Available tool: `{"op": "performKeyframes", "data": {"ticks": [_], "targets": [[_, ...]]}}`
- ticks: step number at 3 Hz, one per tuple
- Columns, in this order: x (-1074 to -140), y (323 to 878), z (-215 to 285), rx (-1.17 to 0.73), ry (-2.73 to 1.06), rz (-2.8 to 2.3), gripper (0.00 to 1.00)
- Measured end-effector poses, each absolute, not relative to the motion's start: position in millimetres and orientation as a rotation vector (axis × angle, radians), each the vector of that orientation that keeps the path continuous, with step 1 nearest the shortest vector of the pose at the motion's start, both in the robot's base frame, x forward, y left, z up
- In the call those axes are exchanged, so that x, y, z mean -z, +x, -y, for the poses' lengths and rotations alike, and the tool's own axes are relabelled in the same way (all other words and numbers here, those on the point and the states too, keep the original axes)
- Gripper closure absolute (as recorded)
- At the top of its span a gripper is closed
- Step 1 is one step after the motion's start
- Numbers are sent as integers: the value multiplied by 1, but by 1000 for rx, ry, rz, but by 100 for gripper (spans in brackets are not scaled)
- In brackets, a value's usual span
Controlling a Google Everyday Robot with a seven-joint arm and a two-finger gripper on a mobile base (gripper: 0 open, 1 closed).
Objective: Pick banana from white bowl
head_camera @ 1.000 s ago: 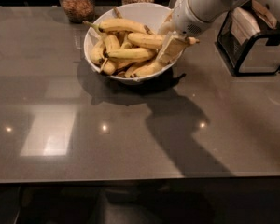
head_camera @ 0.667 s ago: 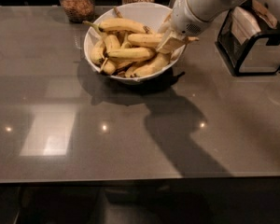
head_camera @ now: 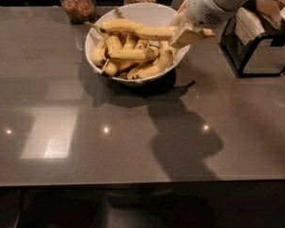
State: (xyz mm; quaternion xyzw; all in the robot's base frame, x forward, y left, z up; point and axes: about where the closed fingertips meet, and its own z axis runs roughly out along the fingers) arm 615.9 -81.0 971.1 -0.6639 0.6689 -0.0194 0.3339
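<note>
Although the pincer (head_camera: 190, 30) clamps the banana (head_camera: 137, 30), raised off the other bananas (head_camera: 128, 56), it hangs over the white bowl (head_camera: 133, 11) at the far edge of the counter (head_camera: 133, 141); carrying it clear remains.

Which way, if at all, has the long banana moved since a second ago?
Yes. The banana, held by the tool at the right rim of the white bowl, has lifted off the pile and shifted right, its tip past that rim.

Grey table (head_camera: 133, 141) carries white bowl (head_camera: 152, 13), two glass jars (head_camera: 77, 3) at far edge, black rack (head_camera: 261, 56) right. Gripper (head_camera: 187, 30) over bowl rim grips banana (head_camera: 142, 31).
</note>
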Motion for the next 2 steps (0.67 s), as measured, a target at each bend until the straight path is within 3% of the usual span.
{"op": "performKeyframes", "data": {"ticks": [2], "targets": [[-1014,553,108,-75,-1730,-1684,100]]}}
